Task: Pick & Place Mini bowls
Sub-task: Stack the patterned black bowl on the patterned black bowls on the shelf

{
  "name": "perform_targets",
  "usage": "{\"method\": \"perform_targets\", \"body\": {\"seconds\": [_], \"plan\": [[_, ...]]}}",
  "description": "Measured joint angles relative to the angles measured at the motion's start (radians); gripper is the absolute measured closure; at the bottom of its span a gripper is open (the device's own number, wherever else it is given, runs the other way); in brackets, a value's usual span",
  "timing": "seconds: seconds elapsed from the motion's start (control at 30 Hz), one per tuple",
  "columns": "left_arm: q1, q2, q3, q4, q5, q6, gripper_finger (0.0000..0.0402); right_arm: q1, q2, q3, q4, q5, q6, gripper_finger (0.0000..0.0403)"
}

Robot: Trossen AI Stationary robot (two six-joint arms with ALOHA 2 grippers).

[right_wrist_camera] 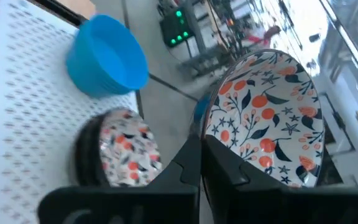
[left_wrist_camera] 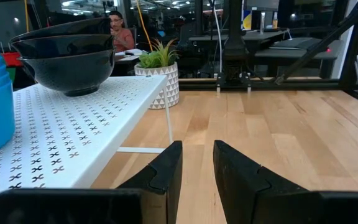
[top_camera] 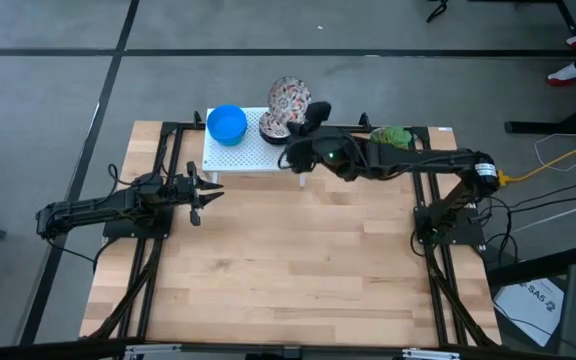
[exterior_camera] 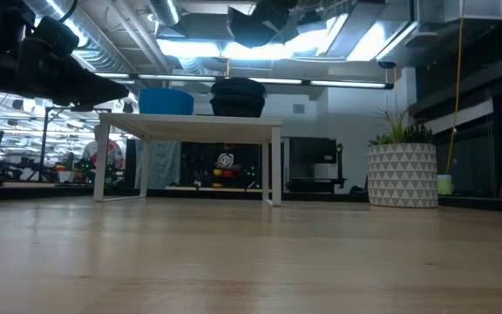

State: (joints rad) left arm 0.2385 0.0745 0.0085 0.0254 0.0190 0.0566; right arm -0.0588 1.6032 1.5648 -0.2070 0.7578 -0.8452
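A small white perforated stand (top_camera: 243,155) sits at the table's far edge. On it rest a stack of plain blue mini bowls (top_camera: 226,123) and a stack of floral mini bowls (top_camera: 271,128), dark on the outside. My right gripper (top_camera: 306,112) reaches over the stand's far right corner and is shut on one floral bowl (top_camera: 290,97), held above the stack. In the right wrist view that bowl (right_wrist_camera: 266,118) shows its inside beside the floral stack (right_wrist_camera: 120,155) and the blue stack (right_wrist_camera: 107,56). My left gripper (top_camera: 200,195) waits open near the stand's left near corner. My right gripper pinches the floral bowl by its rim (right_wrist_camera: 215,138), one finger (right_wrist_camera: 229,171) on the patterned inside and the other (right_wrist_camera: 190,158) on the outside. The fingers come from the table's right. The bowl is lifted clear of the stack and tilted on edge, its inside facing upward.
A white patterned pot with a green plant (exterior_camera: 403,170) stands right of the stand, under my right arm (top_camera: 393,137). The arms' black base frames run along both table sides. Bare wood (top_camera: 298,260) fills the near half. A person (left_wrist_camera: 122,31) sits in the room beyond.
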Motion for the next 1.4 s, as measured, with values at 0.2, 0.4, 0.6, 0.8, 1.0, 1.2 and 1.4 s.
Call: {"method": "perform_targets", "body": {"seconds": [0.2,0.4,0.6,0.8,1.0,1.2,1.4], "plan": [[0.000,0.000,0.000,0.000,0.000,0.000,0.0315,-0.051,0.000,0.088,-0.179,-0.003,0.092,0.0392],[0.000,0.000,0.000,0.000,0.000,0.000,0.0315,-0.095,0.002,0.167,-0.335,-0.071,0.210,0.0392],[0.000,0.000,0.000,0.000,0.000,0.000,0.0315,-0.111,0.046,0.232,-0.370,-0.109,0.236,0.0392],[0.000,0.000,0.000,0.000,0.000,0.001,0.0315,-0.122,0.165,0.386,-0.502,-0.172,0.233,0.0392],[0.000,0.000,0.000,0.000,0.000,0.000,0.0315,-0.154,0.285,0.577,-0.633,-0.260,0.257,0.0392],[0.000,0.000,0.000,0.000,0.000,0.000,0.0315,-0.197,0.385,0.745,-0.776,-0.350,0.307,0.0392],[0.000,0.000,0.000,0.000,0.000,0.000,0.0315,-0.222,0.422,0.782,-0.887,-0.400,0.362,0.0392]]}}
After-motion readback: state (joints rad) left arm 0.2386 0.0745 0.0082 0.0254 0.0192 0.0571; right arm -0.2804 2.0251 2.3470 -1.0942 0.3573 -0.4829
